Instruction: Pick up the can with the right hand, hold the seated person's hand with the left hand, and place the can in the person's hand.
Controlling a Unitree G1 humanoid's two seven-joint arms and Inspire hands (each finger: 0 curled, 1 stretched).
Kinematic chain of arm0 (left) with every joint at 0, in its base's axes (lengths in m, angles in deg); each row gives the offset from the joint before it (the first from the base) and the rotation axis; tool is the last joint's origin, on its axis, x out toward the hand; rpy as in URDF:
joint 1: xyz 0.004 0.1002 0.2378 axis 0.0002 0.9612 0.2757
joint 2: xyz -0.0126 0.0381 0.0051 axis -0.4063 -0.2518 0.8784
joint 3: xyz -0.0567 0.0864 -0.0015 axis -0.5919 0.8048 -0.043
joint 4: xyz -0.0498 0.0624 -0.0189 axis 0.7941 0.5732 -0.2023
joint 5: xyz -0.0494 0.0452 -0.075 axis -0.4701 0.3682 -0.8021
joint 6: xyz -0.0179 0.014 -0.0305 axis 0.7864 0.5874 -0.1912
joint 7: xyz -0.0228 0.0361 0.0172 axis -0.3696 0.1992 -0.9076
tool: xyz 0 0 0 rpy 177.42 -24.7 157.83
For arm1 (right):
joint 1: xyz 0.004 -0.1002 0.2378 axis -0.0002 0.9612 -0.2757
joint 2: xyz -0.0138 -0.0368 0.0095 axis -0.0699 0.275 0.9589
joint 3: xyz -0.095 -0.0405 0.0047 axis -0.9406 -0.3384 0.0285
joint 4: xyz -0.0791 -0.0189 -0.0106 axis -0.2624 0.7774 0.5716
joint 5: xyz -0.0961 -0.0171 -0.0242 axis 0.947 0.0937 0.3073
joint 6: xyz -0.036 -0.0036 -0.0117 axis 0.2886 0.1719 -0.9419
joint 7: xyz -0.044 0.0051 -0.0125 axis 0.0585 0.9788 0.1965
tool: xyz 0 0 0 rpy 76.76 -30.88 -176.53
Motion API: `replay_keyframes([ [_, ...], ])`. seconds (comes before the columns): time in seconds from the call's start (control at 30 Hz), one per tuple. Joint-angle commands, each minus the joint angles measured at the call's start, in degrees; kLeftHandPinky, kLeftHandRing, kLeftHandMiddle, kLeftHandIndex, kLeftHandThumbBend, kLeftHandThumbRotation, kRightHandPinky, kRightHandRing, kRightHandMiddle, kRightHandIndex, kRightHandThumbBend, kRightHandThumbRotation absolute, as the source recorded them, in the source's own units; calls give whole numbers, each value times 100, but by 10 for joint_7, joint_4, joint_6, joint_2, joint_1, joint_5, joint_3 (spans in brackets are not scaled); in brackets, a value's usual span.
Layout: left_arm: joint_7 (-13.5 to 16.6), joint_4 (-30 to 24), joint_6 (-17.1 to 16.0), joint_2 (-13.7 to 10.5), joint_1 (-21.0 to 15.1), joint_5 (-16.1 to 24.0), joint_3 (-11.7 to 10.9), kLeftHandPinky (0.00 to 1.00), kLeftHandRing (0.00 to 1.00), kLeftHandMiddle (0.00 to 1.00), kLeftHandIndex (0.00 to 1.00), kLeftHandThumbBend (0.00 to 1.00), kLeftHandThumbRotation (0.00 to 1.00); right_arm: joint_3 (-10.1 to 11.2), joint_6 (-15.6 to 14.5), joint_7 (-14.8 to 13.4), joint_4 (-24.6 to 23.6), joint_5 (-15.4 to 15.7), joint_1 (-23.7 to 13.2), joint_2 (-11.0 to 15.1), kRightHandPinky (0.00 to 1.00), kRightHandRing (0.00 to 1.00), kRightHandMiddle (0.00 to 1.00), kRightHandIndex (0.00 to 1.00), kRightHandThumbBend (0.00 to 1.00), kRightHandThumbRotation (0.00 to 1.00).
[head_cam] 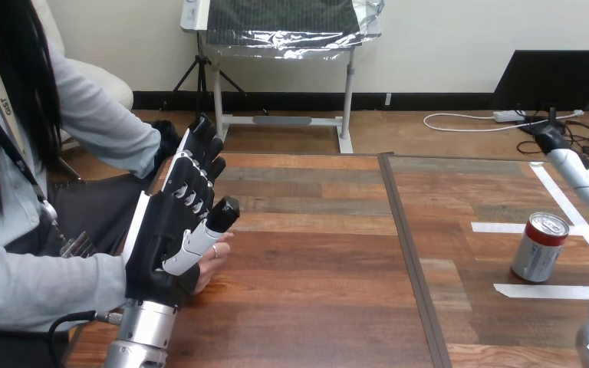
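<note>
Brown wooden plank table (pixel 314 261), narrow dark strip (pixel 408 245) running front to back across its top, white tape strips on the right part, two level (pixel 543 291), one slanted (pixel 558 195).

Wooden plank table (pixel 314 253), dark centre seam (pixel 406 245), white tape strips (pixel 543 291).

Person's hand (pixel 216 261) mostly hidden behind left hand (pixel 170 238); right hand (pixel 583 179) partly cut by right edge, pose unclear.

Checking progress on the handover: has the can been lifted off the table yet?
No, the can stands upright on the table between white tape strips, with nothing gripping it.
</note>
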Motion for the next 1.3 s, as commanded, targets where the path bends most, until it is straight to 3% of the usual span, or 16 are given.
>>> replay_keyframes([
  [0.0,-5,-21,-4,-4,-37,-8,-5,97,98,99,97,100,54,8,-8,-2,7,-6,-35,21,99,93,86,90,100,42],
  [0.83,-1,-24,-4,-9,-39,0,-14,96,97,98,97,100,55,14,-29,1,42,-17,-8,9,98,94,89,93,100,45],
  [1.27,11,-29,-9,-11,-38,10,-12,93,96,97,97,100,57,12,-36,21,57,-27,7,-4,98,95,90,94,100,46],
])
